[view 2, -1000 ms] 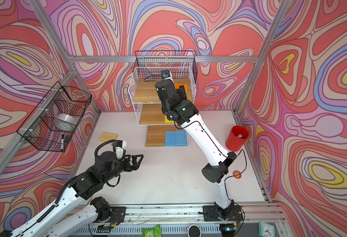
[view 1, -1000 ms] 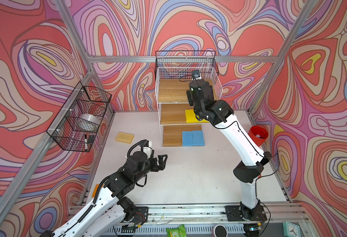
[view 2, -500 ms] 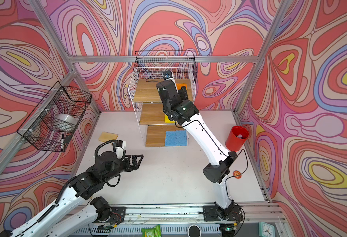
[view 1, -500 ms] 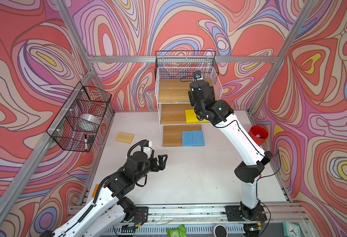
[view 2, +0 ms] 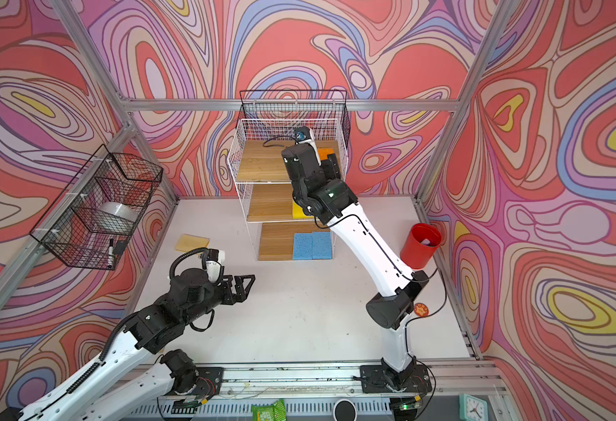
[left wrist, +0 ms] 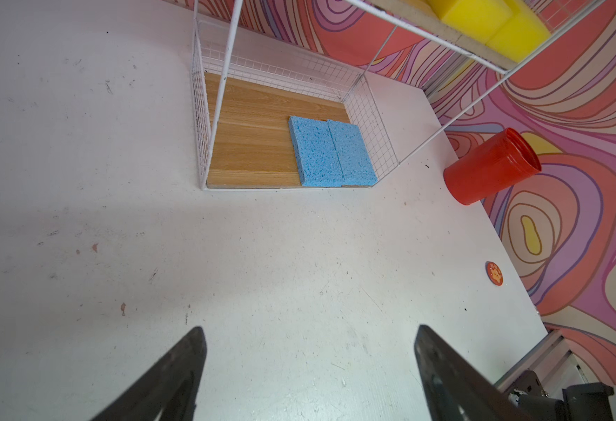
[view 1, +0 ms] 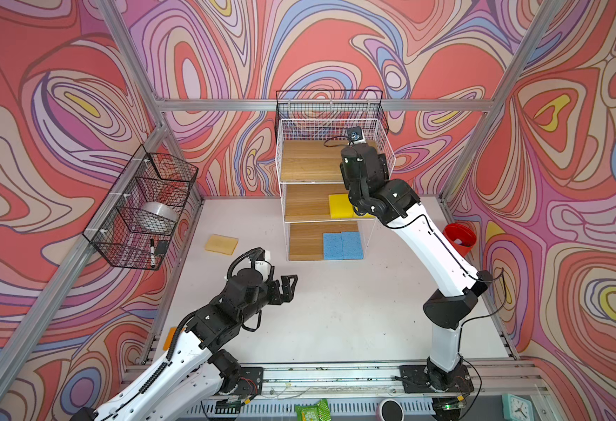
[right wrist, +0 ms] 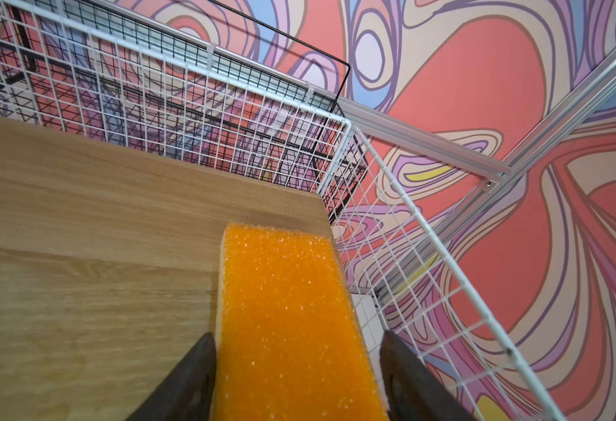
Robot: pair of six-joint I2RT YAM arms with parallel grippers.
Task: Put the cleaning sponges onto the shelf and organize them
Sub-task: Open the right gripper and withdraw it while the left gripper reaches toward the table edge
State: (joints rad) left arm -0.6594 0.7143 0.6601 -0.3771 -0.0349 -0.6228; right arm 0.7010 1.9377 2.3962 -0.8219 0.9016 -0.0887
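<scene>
Covering walls: swirl pattern; white table (view 1: pixel 335 320) scuffed; left hand (left wrist: pixel 308 368) spread, right hand (right wrist: pixel 295 371) straddling orange sponge (right wrist: pixel 288 310).

Sponges — two blue (view 1: pixel 342 245), two yellow (left wrist: pixel 488 22), two orange (right wrist: pixel 292 328)

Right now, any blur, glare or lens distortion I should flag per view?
Right wrist view: orange sponge sharp at its far end, softer near the right hand, whose fingers are blurred; sparkly highlights on it. Left wrist view: the left hand has soft finger edges; blue sponges crisp. Both top views: evenly lit, frame posts splay outward, no glare.
</scene>
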